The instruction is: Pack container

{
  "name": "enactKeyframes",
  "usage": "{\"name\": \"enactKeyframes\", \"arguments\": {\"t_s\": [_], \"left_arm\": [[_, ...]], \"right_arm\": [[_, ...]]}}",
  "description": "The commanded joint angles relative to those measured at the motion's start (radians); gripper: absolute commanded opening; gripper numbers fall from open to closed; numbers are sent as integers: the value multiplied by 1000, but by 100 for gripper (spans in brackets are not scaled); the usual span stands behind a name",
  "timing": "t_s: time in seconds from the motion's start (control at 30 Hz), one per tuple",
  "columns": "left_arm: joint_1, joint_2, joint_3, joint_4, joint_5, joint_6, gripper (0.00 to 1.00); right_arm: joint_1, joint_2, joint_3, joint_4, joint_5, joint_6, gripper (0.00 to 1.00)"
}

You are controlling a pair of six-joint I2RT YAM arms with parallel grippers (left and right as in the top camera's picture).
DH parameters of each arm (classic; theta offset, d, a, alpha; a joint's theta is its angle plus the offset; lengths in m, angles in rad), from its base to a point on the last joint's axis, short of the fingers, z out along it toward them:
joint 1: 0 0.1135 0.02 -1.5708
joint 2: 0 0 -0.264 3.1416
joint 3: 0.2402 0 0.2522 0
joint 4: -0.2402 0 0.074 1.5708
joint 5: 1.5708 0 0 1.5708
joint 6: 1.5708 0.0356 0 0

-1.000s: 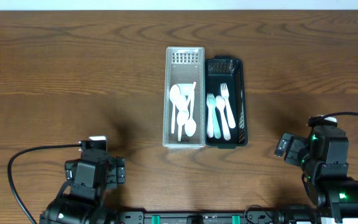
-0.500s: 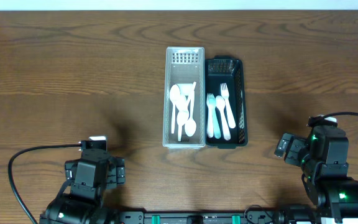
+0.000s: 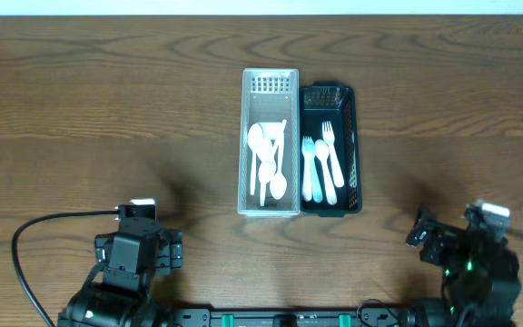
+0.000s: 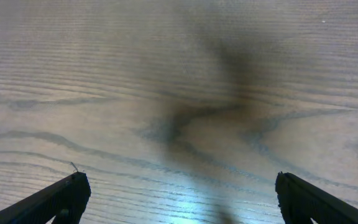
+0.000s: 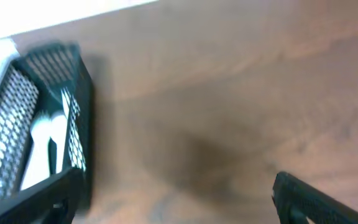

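Observation:
A clear mesh container (image 3: 244, 145) stands at the table's middle with white plastic spoons (image 3: 266, 159) lying in it. Touching its right side is a black mesh container (image 3: 356, 154) holding white forks (image 3: 323, 163). My left arm (image 3: 134, 259) sits at the front left, far from both. In its wrist view my left gripper (image 4: 182, 199) is open over bare wood. My right arm (image 3: 466, 259) is at the front right. My right gripper (image 5: 176, 199) is open and empty, with the black container (image 5: 79, 118) and its forks (image 5: 42, 143) at the left of its blurred view.
Dark wood table (image 3: 107, 109) all around the two containers. A black cable (image 3: 34, 236) loops from the left arm along the front left edge. A pale wall strip (image 3: 261, 7) runs along the far edge.
My right arm has pulled back toward the front edge of the table. The left arm, the containers and the cutlery have not moved.

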Motion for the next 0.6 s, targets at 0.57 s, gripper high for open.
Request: {"name": "enactKeyframes", "arguments": {"t_s": [0.57], "left_arm": [[-4,5,6,-2,-11,10,98]], "right_arm": [[10,-138,-521,948,-247,-608,99]]}}
